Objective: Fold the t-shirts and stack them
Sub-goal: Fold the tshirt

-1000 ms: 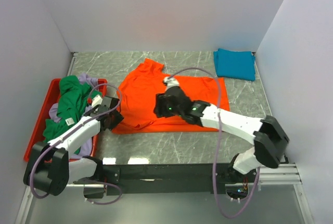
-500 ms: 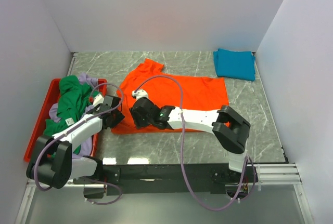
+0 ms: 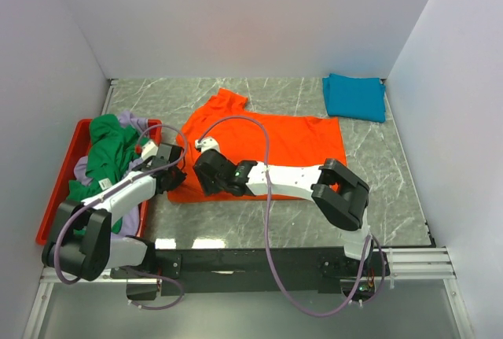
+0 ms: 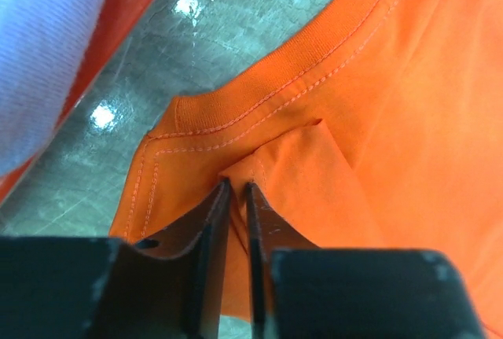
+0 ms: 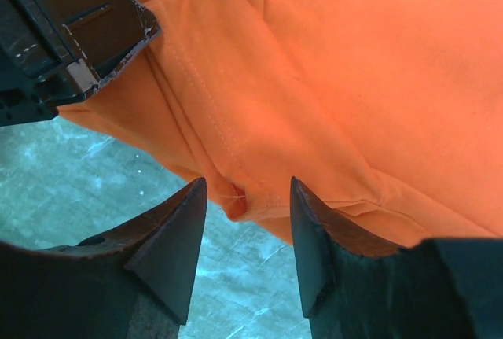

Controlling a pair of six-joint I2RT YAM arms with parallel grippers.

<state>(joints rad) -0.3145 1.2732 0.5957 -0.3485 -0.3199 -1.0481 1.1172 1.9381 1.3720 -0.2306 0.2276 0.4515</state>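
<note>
Since a second ago the right arm has swung off the middle of the orange t-shirt (image 3: 275,146) and down to its near left corner, and the left pincer (image 4: 236,189) has drawn its fingers in on that same corner.

That shirt is bright orange and lies spread flat on the marbled table (image 3: 259,225), with one sleeve pointing toward the far wall. The left wrist view shows a ribbed band along its edge, sewn with two rows of stitching. A small ridge of the cloth is gathered up between the left pincer's fingers, which stand nearly together, clamped on it. The right pincer (image 5: 244,197) sits just beside the left one, on its right. Its fingers are apart and straddle the shirt's folded edge, where a small lump of fabric lies between the tips.

Just to the left of the left pincer, a green t-shirt (image 3: 106,154) and a lavender t-shirt (image 3: 140,125) lie heaped in the red tray (image 3: 55,201). The green one carries a white tag (image 3: 103,184), but its print is too small to read. Well away from both pincers, at the far right corner, a teal t-shirt (image 3: 355,97) lies folded. No other writing can be read.
</note>
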